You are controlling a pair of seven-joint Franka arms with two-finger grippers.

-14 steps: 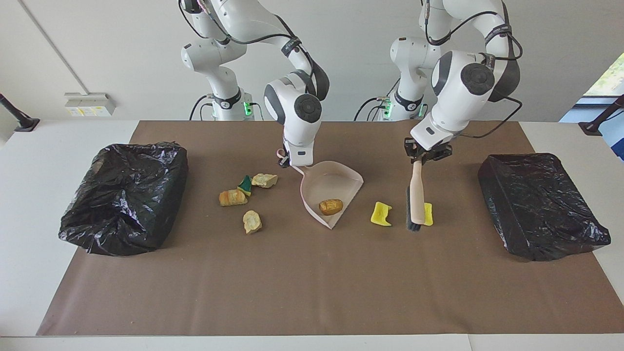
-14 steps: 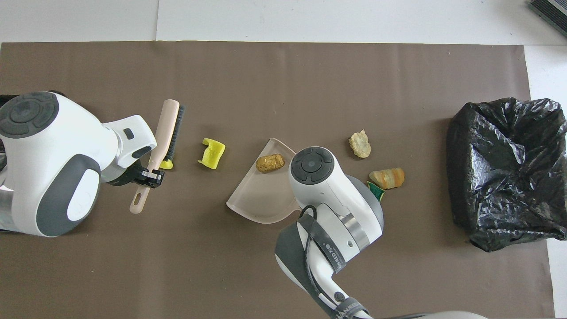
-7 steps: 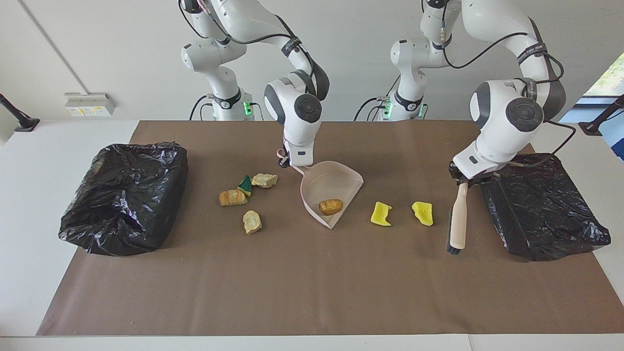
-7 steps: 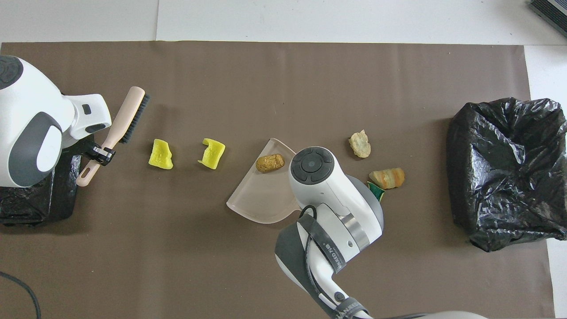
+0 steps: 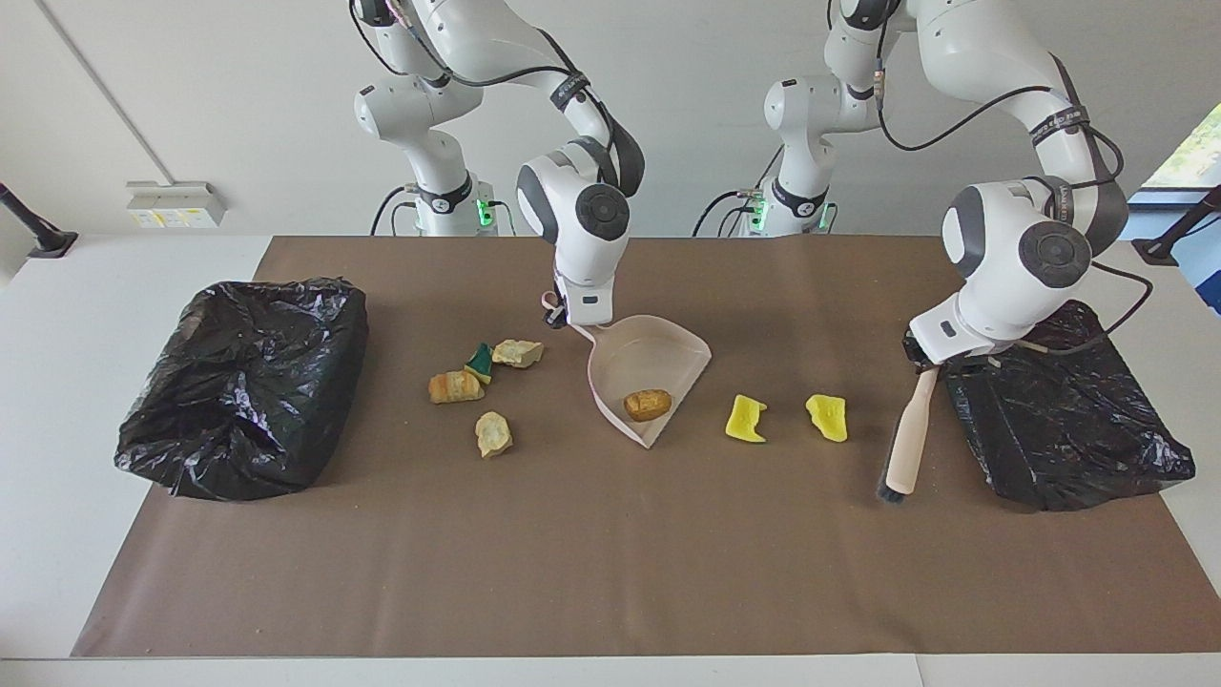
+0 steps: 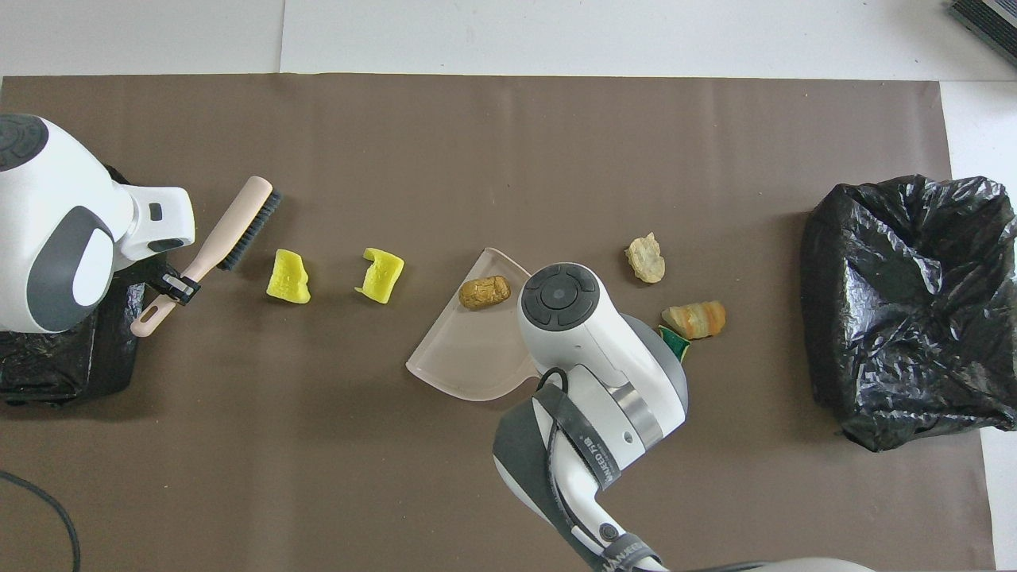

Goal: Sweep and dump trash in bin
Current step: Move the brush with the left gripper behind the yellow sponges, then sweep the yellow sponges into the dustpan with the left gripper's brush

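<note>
- While the right gripper (image 5: 556, 315) grips the handle of the pink dustpan (image 5: 658, 358), the pan lies flat on the brown mat (image 5: 610, 572) near the middle of the table, its open mouth turned away from the robots and toward the left arm's end.
- One tan-brown lump (image 5: 648, 405) lies inside the pan near its open lip, long axis roughly along the table's length.
- Two bright yellow lumps sit on the mat between the pan and the brush: one (image 5: 745, 419) just beside the pan's mouth, the other (image 5: 828, 417) near the brush head.
- Clamped on the beige handle of the brush (image 5: 906, 444), the left gripper (image 5: 928, 361) hangs beside the black bag (image 5: 1068, 420) at the left arm's end of the table.
- From that grip the brush's long axis slants down and away from the robots, the dark bristle end lowest, close to or on the mat; I cannot tell which.
- Four more lumps lie toward the right arm's end, between the pan and the other black bag (image 5: 243, 382): a pale tan one (image 5: 518, 353) touching a green-and-yellow one (image 5: 480, 362), an orange-brown one (image 5: 455, 386) beside them, and a tan one (image 5: 493, 434) farthest from the robots.
</note>
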